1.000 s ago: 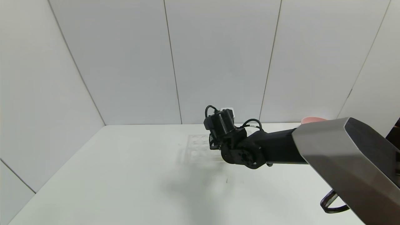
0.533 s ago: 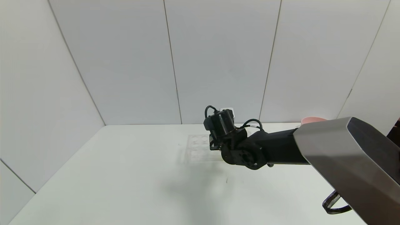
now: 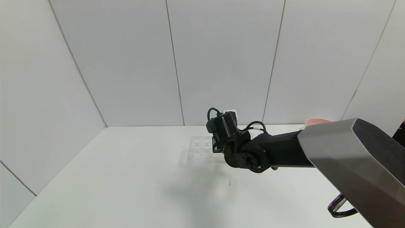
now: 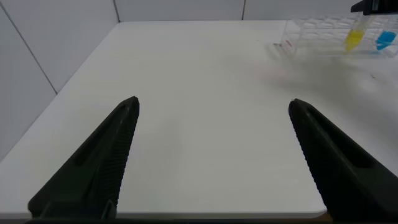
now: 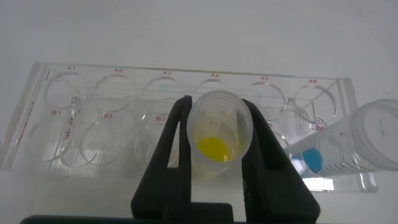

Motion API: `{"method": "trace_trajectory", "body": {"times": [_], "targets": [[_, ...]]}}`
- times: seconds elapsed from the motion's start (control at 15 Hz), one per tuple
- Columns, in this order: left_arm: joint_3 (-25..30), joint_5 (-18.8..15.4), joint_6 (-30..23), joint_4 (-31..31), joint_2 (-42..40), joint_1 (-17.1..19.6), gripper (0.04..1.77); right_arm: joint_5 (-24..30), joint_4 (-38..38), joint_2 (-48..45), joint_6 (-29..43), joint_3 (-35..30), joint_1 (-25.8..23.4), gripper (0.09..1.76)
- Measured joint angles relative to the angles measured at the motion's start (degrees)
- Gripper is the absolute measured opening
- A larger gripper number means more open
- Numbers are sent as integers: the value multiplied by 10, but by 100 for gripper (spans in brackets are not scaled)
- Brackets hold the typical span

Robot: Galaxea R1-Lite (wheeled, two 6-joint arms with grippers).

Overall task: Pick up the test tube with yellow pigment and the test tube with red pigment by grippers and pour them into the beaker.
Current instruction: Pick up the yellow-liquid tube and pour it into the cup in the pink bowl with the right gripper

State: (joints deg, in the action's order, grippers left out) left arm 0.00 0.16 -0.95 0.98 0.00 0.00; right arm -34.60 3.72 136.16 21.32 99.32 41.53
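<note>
Right gripper [image 5: 219, 158] clamps the yellow tube [image 5: 219, 134] upright, mouth up, standing in the rack [image 5: 68, 118]. Beaker not in view. Left gripper [image 4: 214, 162] spread open, far off.

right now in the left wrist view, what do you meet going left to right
left gripper's one finger → its other finger → the test tube with yellow pigment in the tube rack → blue tube

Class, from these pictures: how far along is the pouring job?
Done: nothing visibly poured; no beaker is in view. In hand: the right gripper is closed around the test tube with yellow pigment, which sits in the clear rack. The left gripper hangs open over bare table. Left: lifting it, the red tube, both pours.
</note>
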Motion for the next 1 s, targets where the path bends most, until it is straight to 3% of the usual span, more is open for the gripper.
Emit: {"method": "trace_trajectory", "body": {"times": [0.6,1.0], "targets": [[0,0,0,0,0,0,172,-1,-2,-72,-61,4,2,52],[0,0,0,0,0,0,172,-1,-1,-99,-65,3,5,52]]}}
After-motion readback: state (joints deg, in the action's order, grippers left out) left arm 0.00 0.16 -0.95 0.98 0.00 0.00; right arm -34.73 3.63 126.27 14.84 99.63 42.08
